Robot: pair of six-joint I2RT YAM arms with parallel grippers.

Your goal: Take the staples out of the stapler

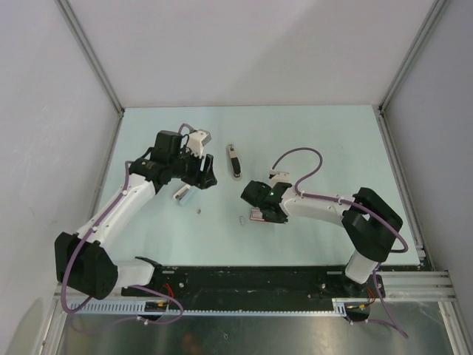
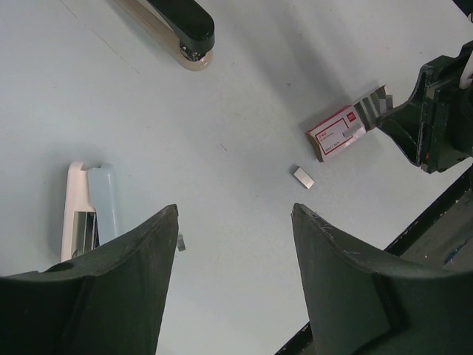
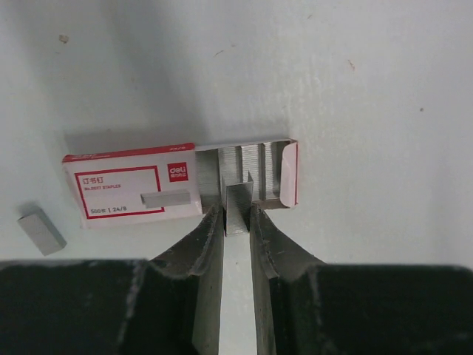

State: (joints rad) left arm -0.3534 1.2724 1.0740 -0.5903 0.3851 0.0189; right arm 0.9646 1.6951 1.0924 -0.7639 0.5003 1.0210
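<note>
The right tool (image 3: 236, 216) is pressed together on a short staple strip (image 3: 238, 201), pinching it by its sides at the open end of the staple box (image 3: 133, 188). The box's inner tray is slid partly out and shows rows of staples. The step in hand appears to be depositing this strip in the tray. Lower the strip straight between the tray walls, aligned with the rows already there, and release only when its lower edge rests on them. A release from height would likely let it tip or bounce onto the tabletop (image 1: 318, 148). Spread the fingers only slightly, then withdraw vertically so the pads do not drag the tray or the light cardboard box. One loose strip (image 3: 42, 231) lies on the tabletop near the closed end of the box and will probably need collecting. The left tool (image 2: 235, 216) is spread and holds nothing. It hovers beside the light-blue stapler (image 2: 100, 207), which lies on the tabletop well apart from the box; a black stapler (image 2: 188, 26) lies farther off. Whether either stapler holds staples cannot be told. Route the left arm clear of the right arm's path.
</note>
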